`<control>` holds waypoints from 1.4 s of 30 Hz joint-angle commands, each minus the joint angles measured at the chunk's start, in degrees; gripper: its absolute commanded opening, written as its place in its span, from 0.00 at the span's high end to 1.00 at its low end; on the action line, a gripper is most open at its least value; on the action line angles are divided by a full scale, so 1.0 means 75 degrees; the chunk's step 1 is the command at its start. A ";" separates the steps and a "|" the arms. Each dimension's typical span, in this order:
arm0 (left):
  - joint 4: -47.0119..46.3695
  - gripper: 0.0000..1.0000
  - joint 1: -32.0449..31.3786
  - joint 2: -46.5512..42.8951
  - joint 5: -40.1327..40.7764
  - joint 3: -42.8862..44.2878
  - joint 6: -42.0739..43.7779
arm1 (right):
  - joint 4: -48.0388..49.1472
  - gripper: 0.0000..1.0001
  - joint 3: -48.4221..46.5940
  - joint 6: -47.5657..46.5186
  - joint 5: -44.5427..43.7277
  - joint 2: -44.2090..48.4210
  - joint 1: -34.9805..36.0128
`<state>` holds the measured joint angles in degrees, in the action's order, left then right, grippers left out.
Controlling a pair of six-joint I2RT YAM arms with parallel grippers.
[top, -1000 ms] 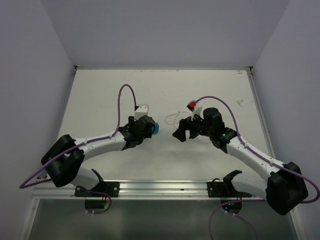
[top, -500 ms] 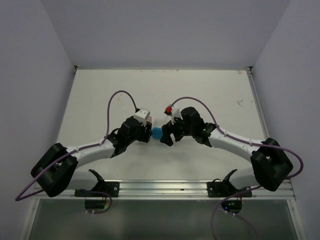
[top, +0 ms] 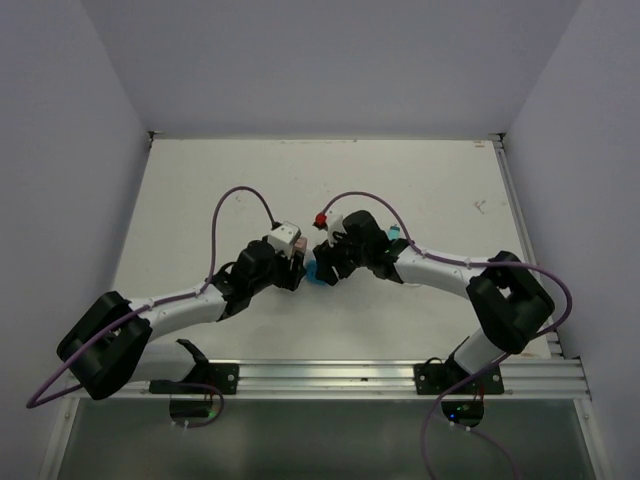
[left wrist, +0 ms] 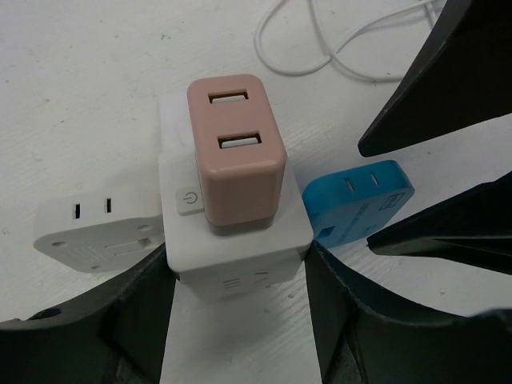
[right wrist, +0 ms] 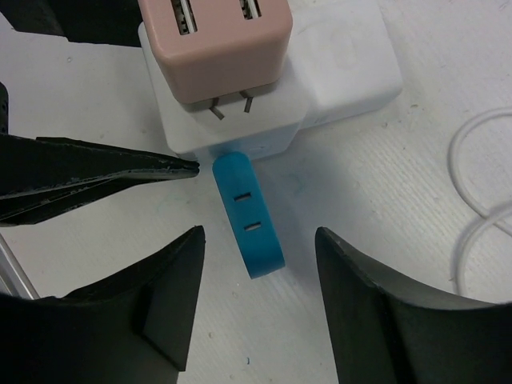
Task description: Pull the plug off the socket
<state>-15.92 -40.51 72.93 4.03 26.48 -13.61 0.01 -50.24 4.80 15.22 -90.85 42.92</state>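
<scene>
blue plug [right wrist: 250, 216] flanks: free gaps | obstacles: left gripper [left wrist: 240, 320], socket [right wrist: 280, 116], white cable [right wrist: 480, 216]

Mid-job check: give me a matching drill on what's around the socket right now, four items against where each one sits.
Things:
1. pink charger
2. blue plug
3. socket
4. white cable

Places:
A. loose on the table
B. gripped between the fingers of the left tool
C. between the open fingers of the right tool, gaps both sides
D. plugged in, metal prongs partly showing

Pairs: 1-D, 2-C, 3-B, 4-A
</scene>
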 commanded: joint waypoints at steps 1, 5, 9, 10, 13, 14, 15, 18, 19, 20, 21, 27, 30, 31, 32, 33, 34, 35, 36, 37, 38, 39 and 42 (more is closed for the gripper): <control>-0.0725 1.00 0.0011 -0.0231 -0.0046 -0.0027 0.0244 | 0.0455 0.41 -0.0274 -0.0019 0.0349 -0.0133 0.0043; -0.0806 1.00 0.0023 -0.0231 0.0013 -0.0097 0.0232 | 0.0432 0.54 -0.0251 0.0005 0.0489 -0.0157 0.0090; -0.0818 1.00 0.0023 -0.0231 0.0142 -0.0144 0.0220 | 0.0374 0.74 -0.0227 -0.0007 0.0654 -0.0203 0.0102; -0.0818 1.00 0.0023 -0.0243 0.0177 -0.0156 0.0220 | 0.0362 0.79 -0.0193 -0.0007 0.0654 -0.0180 0.0102; -0.0771 1.00 0.0023 -0.0325 0.0481 -0.0214 0.0162 | 0.0304 0.94 -0.0052 -0.0088 0.0689 -0.0087 0.0090; -0.0818 1.00 0.0023 -0.0348 0.0667 -0.0307 0.0162 | 0.0268 0.97 -0.0028 -0.0135 0.0689 -0.0063 0.0090; -0.0830 1.00 0.0023 -0.0395 0.0751 -0.0343 0.0150 | 0.0198 1.00 0.0007 -0.0171 0.0677 -0.0039 0.0090; -0.0737 1.00 0.0023 -0.0419 0.1102 -0.0402 0.0173 | 0.0023 1.00 0.0112 -0.0334 0.0770 0.0043 0.0090; -0.0736 1.00 0.0023 -0.0419 0.1103 -0.0402 0.0197 | 0.0022 1.00 0.0136 -0.0370 0.0771 0.0066 0.0090; -0.0678 1.00 0.0023 -0.0419 0.1196 -0.0425 0.0209 | 0.0022 1.00 0.0148 -0.0393 0.0806 0.0136 0.0090; -0.0666 1.00 0.0011 -0.0430 0.1231 -0.0437 0.0243 | -0.0198 1.00 0.0159 -0.0428 0.0795 0.0171 0.0090; -0.0467 1.00 0.0034 -0.0407 0.1583 -0.0472 0.0174 | -0.0937 1.00 0.0113 -0.1038 0.0537 0.0406 0.0044; -0.0396 1.00 0.0104 -0.0360 0.1630 -0.0449 0.0057 | -0.1102 1.00 0.0136 -0.1202 0.0362 0.0546 0.0032; -0.0350 1.00 0.0140 -0.0349 0.1665 -0.0425 0.0045 | -0.1115 1.00 0.0148 -0.1237 0.0326 0.0582 0.0032; -0.0303 1.00 0.0151 -0.0314 0.1735 -0.0402 -0.0048 | -0.1161 1.00 0.0182 -0.1249 0.0268 0.0605 0.0032; -0.0245 1.00 0.0175 -0.0290 0.1771 -0.0367 -0.0084 | -0.1185 1.00 0.0206 -0.1237 0.0174 0.0640 0.0032; -0.0163 1.00 0.0233 -0.0255 0.1794 -0.0309 -0.0131 | -0.1208 1.00 0.0229 -0.1249 0.0173 0.0629 0.0020; -0.0116 1.00 0.0268 -0.0185 0.1818 -0.0273 -0.0154 | -0.1266 1.00 0.0253 -0.1249 0.0173 0.0640 0.0020; -0.0046 1.00 0.0280 -0.0150 0.1829 -0.0238 -0.0178 | -0.1290 1.00 0.0265 -0.1214 0.0185 0.0652 0.0020; -0.0022 1.00 0.0304 -0.0103 0.1899 -0.0180 -0.0213 | -0.1291 1.00 0.0288 -0.1202 0.0185 0.0664 0.0020; 0.0002 1.00 0.0304 -0.0021 0.1911 -0.0156 -0.0213 | -0.1302 1.00 0.0311 -0.1179 0.0185 0.0687 0.0032; 0.0025 1.00 0.0304 0.0014 0.1923 -0.0109 -0.0236 | -0.1337 1.00 0.0323 -0.1144 0.0185 0.0699 0.0020; 0.0049 1.00 0.0292 0.0062 0.1877 -0.0085 -0.0213 | -0.1384 1.00 0.0393 -0.1027 0.0080 0.0862 0.0008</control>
<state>-17.63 -38.52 72.38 15.25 24.64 -15.44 -9.04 -48.05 -2.79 17.26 -87.53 43.11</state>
